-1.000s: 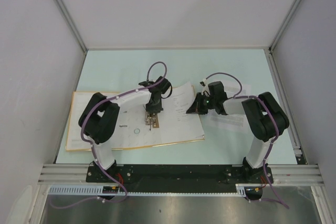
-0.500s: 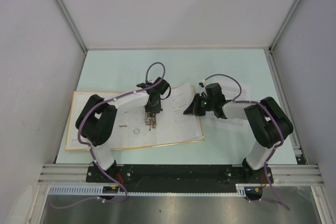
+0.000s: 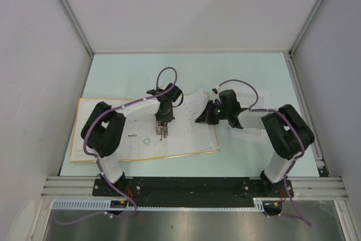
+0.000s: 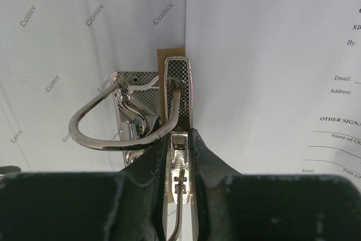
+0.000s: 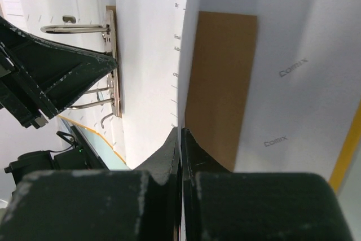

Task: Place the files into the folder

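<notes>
The orange-yellow folder (image 3: 84, 111) lies open on the table, whitish inside (image 4: 67, 55), its metal ring clip (image 3: 162, 134) at the spine. My left gripper (image 3: 162, 128) stands over the clip, its jaws (image 4: 179, 139) shut on the clip's chequered metal lever (image 4: 179, 83). The curved rings (image 4: 107, 131) show beside it. The files (image 3: 192, 131), white sheets with black print (image 4: 271, 83), lie slanted over the folder's right half. My right gripper (image 3: 201, 119) is shut on their right edge (image 5: 180, 131), which is lifted off the folder's inner cover (image 5: 282, 83).
More white sheets (image 3: 251, 131) lie on the pale green table under the right arm. Grey walls enclose the table on the left, back and right. A metal rail (image 3: 192, 184) runs along the near edge by the arm bases.
My right gripper has moved a little left toward the spine, carrying the files' edge with it. The left gripper stays on the clip lever.
</notes>
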Robot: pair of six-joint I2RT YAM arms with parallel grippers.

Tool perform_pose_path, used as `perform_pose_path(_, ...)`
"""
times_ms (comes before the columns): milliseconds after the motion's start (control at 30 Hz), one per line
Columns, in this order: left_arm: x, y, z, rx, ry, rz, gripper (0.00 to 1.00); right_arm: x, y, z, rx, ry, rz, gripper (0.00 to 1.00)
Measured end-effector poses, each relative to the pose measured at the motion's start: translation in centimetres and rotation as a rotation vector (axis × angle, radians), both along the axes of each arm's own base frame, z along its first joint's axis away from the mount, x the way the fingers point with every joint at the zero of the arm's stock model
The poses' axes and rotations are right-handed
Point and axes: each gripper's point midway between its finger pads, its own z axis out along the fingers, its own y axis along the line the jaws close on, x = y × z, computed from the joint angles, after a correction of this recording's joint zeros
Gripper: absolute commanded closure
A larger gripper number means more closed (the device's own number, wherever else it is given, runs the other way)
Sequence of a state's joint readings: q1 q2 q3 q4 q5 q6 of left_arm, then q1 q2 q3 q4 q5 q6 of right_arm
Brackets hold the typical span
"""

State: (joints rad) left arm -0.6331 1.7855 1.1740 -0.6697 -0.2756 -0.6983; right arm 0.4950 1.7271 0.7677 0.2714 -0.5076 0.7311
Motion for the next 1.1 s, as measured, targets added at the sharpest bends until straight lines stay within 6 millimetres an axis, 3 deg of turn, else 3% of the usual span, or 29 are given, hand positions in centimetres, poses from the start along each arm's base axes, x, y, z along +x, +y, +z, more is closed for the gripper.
perform_pose_path(833, -0.2, -0.1, -0.2, -0.007, 0.009, -0.013, 0.99, -0.4, 1.2, -0.4, 0.066, -0.011, 0.079, 0.97)
perform_pose_path(967, -0.2, -0.1, -0.2, -0.009, 0.011, -0.014, 0.88, -0.4, 1.2, -0.3, 0.067, -0.014, 0.085, 0.94)
perform_pose_path(1100, -0.2, -0.1, -0.3, -0.009, 0.011, -0.014, 0.70, -0.4, 1.1, -0.4, 0.063, -0.019, 0.091, 0.87)
